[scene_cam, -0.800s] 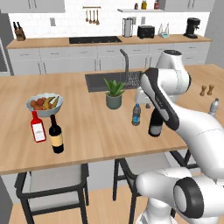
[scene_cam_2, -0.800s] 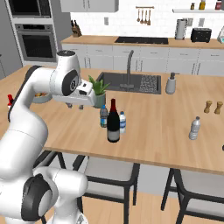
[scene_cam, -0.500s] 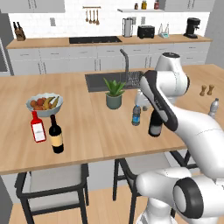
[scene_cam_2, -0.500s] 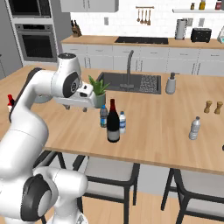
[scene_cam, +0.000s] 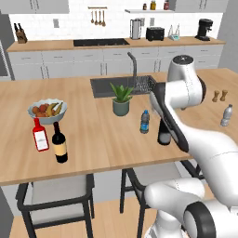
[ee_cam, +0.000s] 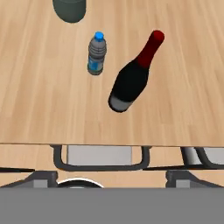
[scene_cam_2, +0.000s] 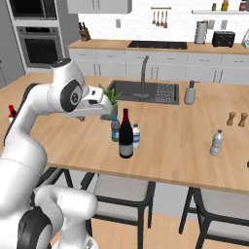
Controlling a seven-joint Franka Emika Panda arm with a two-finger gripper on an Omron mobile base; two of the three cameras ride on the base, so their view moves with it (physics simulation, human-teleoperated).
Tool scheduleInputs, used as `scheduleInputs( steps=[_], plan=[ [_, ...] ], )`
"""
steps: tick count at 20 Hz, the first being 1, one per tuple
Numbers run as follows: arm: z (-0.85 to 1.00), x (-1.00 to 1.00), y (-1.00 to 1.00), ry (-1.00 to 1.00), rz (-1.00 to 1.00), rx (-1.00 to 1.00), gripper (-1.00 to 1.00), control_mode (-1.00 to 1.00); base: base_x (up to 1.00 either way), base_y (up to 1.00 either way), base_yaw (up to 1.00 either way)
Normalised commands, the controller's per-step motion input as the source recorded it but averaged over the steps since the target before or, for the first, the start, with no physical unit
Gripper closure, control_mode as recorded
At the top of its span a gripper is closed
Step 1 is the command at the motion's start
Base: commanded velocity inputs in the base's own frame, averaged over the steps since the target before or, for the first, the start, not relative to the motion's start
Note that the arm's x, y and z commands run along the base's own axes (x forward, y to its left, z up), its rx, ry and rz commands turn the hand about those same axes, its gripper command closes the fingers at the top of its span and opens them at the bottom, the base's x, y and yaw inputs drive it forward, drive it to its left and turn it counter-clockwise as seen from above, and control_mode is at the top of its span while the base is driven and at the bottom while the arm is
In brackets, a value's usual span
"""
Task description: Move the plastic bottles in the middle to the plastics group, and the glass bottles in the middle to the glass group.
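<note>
The tall near-black wine bottle (scene_cam: 163, 134) (scene_cam_2: 126, 135) (ee_cam: 130, 81) with a red neck top stands mid-counter, partly hidden behind my arm in the left base view. Two small water bottles, one clear with a blue label, stand right beside it. My gripper (scene_cam_2: 106, 108) hovers above and in front of all three bottles, open, touching none. The glass group, a red bottle (scene_cam: 40, 137) and a shorter dark bottle (scene_cam: 59, 144) with a tan label, is at the counter's left. The pale unlabelled plastic bottle (scene_cam: 227, 115) (scene_cam_2: 216, 142) stands at the right.
A potted plant (scene_cam: 121, 99) stands behind the three bottles, with the sink (scene_cam: 124, 86) beyond it. A fruit bowl (scene_cam: 46, 110) sits by the glass group. Two brown pepper mills (scene_cam: 219, 95) stand near the pale bottle. Stools (scene_cam: 56, 191) line the counter's near edge.
My hand has drawn back toward my base, away from the three middle bottles, and tilted. All three bottles stand where they were.
</note>
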Motion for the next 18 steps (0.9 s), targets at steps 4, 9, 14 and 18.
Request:
scheduleInputs(
  steps=[4,9,14,18],
  plan=[
    [0.44,-0.02,-0.43,-0.13,0.00,-0.04,-1.00,-1.00,0.00,0.00,0.00],
    [0.02,0.05,-0.72,-0.06,-0.02,0.08,-1.00,-1.00,0.00,0.00,0.00],
    [-0.09,0.17,-0.42,0.00,-0.07,0.17,-1.00,-1.00,0.00,0.00,0.00],
    [-0.01,0.02,0.18,0.00,-0.06,0.05,-1.00,-1.00,0.00,0.00,0.00]
  ],
)
